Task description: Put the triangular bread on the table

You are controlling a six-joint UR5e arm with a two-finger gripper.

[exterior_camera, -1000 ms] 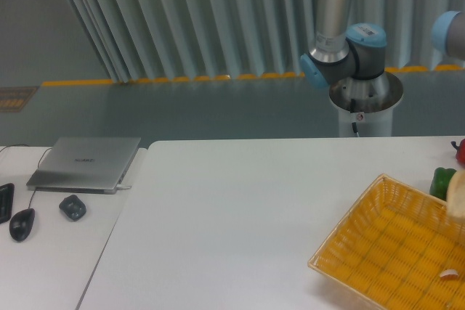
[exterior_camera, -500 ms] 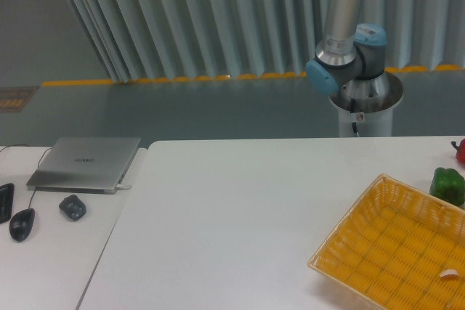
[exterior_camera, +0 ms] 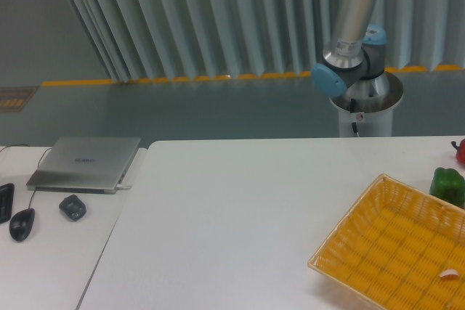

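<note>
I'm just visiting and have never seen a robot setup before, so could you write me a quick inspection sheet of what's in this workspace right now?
Surface: white table, flat, mostly bare.
Job's things: triangular bread not in view.
Clutter: yellow basket at the right, holding a small white bit; green pepper beside it; a red item at the frame edge.
Hand: out of frame; only the arm and its base show behind the table.
Cables: a thin one by the laptop on the side desk; a dark mouse and a small dark object there too.
Surroundings: grey curtain, floor with a yellow line.
</note>
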